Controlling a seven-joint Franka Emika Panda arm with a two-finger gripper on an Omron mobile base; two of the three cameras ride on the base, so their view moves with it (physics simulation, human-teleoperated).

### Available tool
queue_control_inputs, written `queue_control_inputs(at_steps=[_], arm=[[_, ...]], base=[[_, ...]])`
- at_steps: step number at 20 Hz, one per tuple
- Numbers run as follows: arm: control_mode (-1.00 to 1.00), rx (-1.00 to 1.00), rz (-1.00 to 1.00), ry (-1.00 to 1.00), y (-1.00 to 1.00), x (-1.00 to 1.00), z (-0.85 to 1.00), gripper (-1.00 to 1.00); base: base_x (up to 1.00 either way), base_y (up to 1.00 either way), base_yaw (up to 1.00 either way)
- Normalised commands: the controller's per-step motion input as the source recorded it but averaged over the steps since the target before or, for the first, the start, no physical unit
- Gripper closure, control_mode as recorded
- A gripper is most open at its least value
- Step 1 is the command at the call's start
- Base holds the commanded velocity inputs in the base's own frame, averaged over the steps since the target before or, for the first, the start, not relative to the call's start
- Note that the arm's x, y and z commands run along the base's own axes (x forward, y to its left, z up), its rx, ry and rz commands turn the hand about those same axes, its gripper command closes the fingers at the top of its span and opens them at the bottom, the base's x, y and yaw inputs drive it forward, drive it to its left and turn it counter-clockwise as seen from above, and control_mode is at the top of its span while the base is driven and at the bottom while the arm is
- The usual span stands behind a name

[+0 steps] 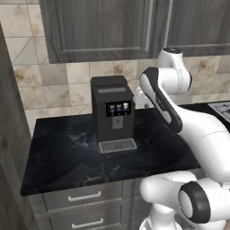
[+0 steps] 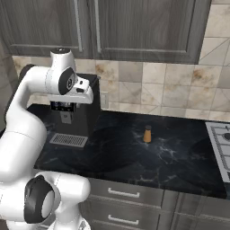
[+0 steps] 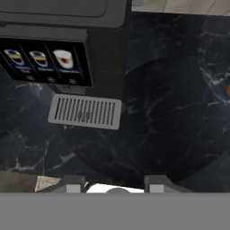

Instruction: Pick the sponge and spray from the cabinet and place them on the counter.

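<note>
Hand view: end effector [image 3: 114, 182], fingers apart and empty, hangs above the counter [image 3: 170, 112].

The cabinet [image 2: 134, 27] is cut off by the top edge in both base views, and whatever is behind its shut doors is hidden. In the left base view the coffee machine's [image 1: 112, 112] right side is not covered by the arm. The stove [image 2: 222, 139] is cropped at the right edge. In the hand view a small orange shaker [image 3: 228, 91] is clipped by the frame, and the gripper [image 3: 116, 183] fingertips are barely seen.
</note>
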Motion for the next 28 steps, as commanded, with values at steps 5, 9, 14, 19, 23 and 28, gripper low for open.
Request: queue_control_inputs(at_steps=[5,9,14,19,23,28], arm=[[-1.00,0.00,0.00,-0.10,0.01,-0.13,0.02,-1.00],[-1.00,0.02,-0.04,-0.17,-0.04,-0.33,0.27,-1.00],[-1.00,0.03,-0.03,-0.22,-0.19,-0.40,0.44,-1.00],[-1.00,0.01,-0.02,-0.29,-0.23,-0.50,0.43,-1.00],[-1.00,0.00,0.00,-0.34,-0.23,-0.43,0.36,-1.00],[-1.00,0.00,0.00,-0.31,-0.25,-0.38,0.39,-1.00]], base=[[0.00,0.00,0.00],[0.00,0.00,0.00],[0.00,0.00,0.00],[0.00,0.00,0.00],[0.00,0.00,0.00],[0.00,0.00,0.00]])
